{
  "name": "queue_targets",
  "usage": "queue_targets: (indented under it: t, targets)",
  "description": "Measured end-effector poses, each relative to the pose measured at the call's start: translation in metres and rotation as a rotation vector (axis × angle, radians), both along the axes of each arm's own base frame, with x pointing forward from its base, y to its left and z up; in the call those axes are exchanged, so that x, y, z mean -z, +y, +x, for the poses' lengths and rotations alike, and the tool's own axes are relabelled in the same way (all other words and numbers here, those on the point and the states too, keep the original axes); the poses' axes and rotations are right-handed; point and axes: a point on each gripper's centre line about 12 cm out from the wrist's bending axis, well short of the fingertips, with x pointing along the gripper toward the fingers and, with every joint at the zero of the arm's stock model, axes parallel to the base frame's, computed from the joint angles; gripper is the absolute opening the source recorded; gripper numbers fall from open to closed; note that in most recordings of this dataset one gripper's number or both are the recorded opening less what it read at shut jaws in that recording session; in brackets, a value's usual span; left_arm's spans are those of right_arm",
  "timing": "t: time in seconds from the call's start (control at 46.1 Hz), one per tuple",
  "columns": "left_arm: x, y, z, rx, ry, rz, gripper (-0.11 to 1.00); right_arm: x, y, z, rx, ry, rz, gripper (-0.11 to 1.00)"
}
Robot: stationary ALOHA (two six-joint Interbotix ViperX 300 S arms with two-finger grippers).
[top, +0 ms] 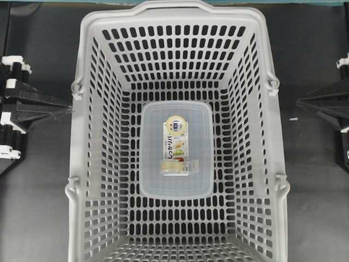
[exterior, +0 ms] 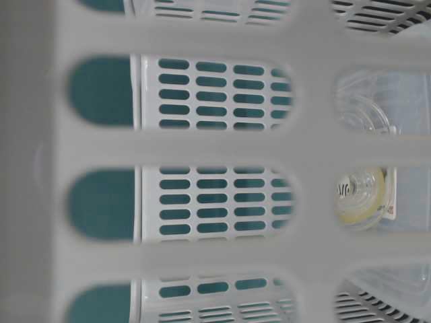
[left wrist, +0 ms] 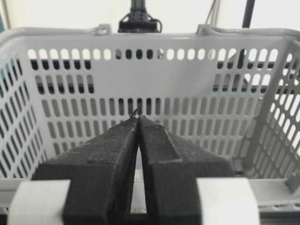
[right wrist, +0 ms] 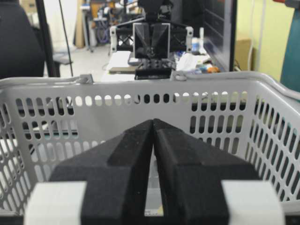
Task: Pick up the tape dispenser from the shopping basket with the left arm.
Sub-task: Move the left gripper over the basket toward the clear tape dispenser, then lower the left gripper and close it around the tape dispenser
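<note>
The small white-and-yellow tape dispenser [top: 176, 147] looks light and slippery; pinch its long sides. Black left gripper [left wrist: 137, 118] is closed together, holding nothing.

A large grey shopping basket [top: 87, 164] fills the middle of the dark tabletop [top: 38, 207], open at the top. Its four slotted walls slope inward toward the floor, so the opening is wide at the rim and narrower below. The space above the rim is clear. On the floor lies a translucent tray [top: 150, 180], and the tape dispenser [top: 175, 146] rests on the middle of it, well apart from every wall, with free room on all sides. The left tool [left wrist: 137, 119] sits outside the basket, pressed closed, facing the near wall, whose rim stands between it and the interior. The right tool [right wrist: 153, 123] sits likewise outside the opposite wall.
</note>
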Motion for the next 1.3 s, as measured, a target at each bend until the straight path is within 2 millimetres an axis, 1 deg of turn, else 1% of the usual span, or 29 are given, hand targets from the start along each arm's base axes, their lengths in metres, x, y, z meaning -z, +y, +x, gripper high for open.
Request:
queue_targets:
  t: [0.022,0.065,0.108,0.217,0.347,0.563,0.65,0.672,0.715,0.823,0.888,0.91,1.018,1.062,1.105,1.192,1.278,1.3]
  targets:
    - [0.0,0.0,0.0,0.0,0.002,0.0,0.06,0.0,0.0,0.0,0.0,0.0,0.0,0.0]
    - [-0.002,-0.001,0.002,0.005,0.015,-0.002,0.01,0.0,0.0,0.0,0.0,0.003,0.003,0.0]
    - [-0.009,-0.001,0.009,0.009,0.042,-0.009,0.0,0.0,0.0,0.0,0.0,0.0,0.003,0.0]
    - [-0.029,-0.004,0.027,0.021,0.108,-0.028,0.0,0.002,0.0,0.0,0.0,0.017,0.005,0.0]
    - [-0.043,-0.01,0.054,0.035,0.249,-0.026,0.0,0.005,0.0,0.0,0.0,0.041,0.006,0.0]
    - [-0.047,-0.021,0.104,0.051,0.516,-0.006,0.0,0.01,-0.001,0.0,0.003,0.092,0.006,0.0]
    - [-0.044,-0.024,0.123,0.052,0.607,0.0,0.0,0.011,-0.001,0.0,0.005,0.097,0.007,0.02]
    - [-0.041,-0.025,0.129,0.053,0.641,0.002,0.0,0.011,-0.001,0.0,0.005,0.097,0.007,0.03]
    - [-0.039,-0.026,0.138,0.052,0.681,0.005,0.0,0.012,-0.001,0.0,0.005,0.1,0.007,0.07]
    - [-0.033,-0.03,0.157,0.053,0.768,0.011,0.0,0.011,-0.001,0.0,0.006,0.1,0.005,0.24]
    - [-0.029,-0.031,0.167,0.052,0.819,0.015,0.0,0.01,-0.001,0.0,0.006,0.097,0.007,0.38]
    - [-0.027,-0.032,0.171,0.052,0.845,0.017,0.0,0.011,-0.001,-0.001,0.006,0.098,0.008,0.45]
    - [-0.018,-0.034,0.183,0.049,0.919,0.022,0.02,0.011,-0.001,-0.001,0.005,0.098,0.008,0.62]
    - [-0.016,-0.035,0.187,0.048,0.935,0.025,0.08,0.011,-0.001,-0.001,0.006,0.098,0.008,0.66]
    - [-0.014,-0.035,0.19,0.048,0.944,0.024,0.17,0.011,-0.001,-0.001,0.006,0.098,0.008,0.67]
    - [-0.01,-0.036,0.195,0.045,0.958,0.015,0.41,0.01,-0.001,-0.001,0.006,0.094,0.008,0.67]
    - [-0.003,-0.038,0.201,0.045,0.979,0.013,0.69,0.011,-0.002,-0.001,0.008,0.095,0.008,0.67]
    - [-0.001,-0.039,0.202,0.045,0.984,0.012,0.74,0.01,-0.002,-0.001,0.008,0.094,0.007,0.67]
